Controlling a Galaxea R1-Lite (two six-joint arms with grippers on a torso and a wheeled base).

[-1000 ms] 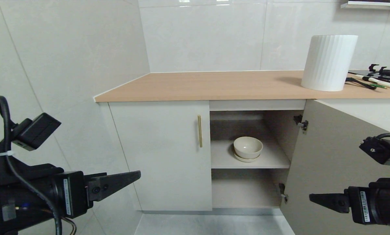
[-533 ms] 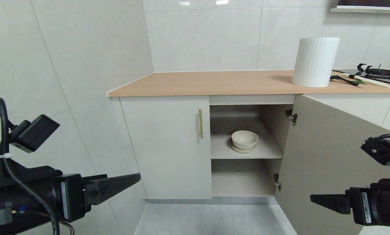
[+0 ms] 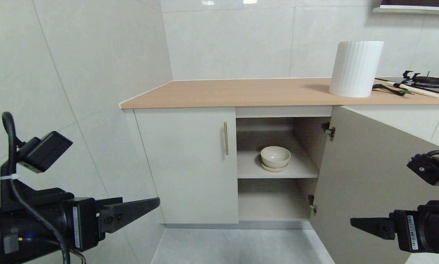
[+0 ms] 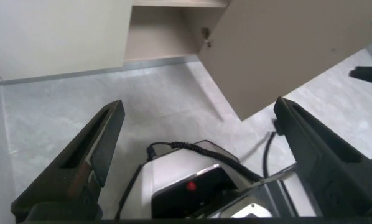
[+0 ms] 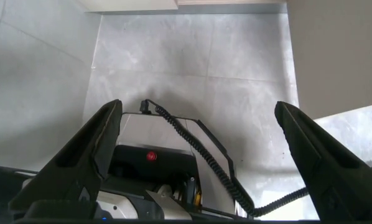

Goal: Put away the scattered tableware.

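Jaws wide apart as before, left gripper (image 4: 198, 104) at about the same height

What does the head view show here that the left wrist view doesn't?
Head view adds the bowl on a saucer on the upper shelf, the brass handle and the white ribbed container on the countertop. Left wrist view adds the wide gap between the left gripper fingers. Both share the open cabinet door, lower shelf and floor.
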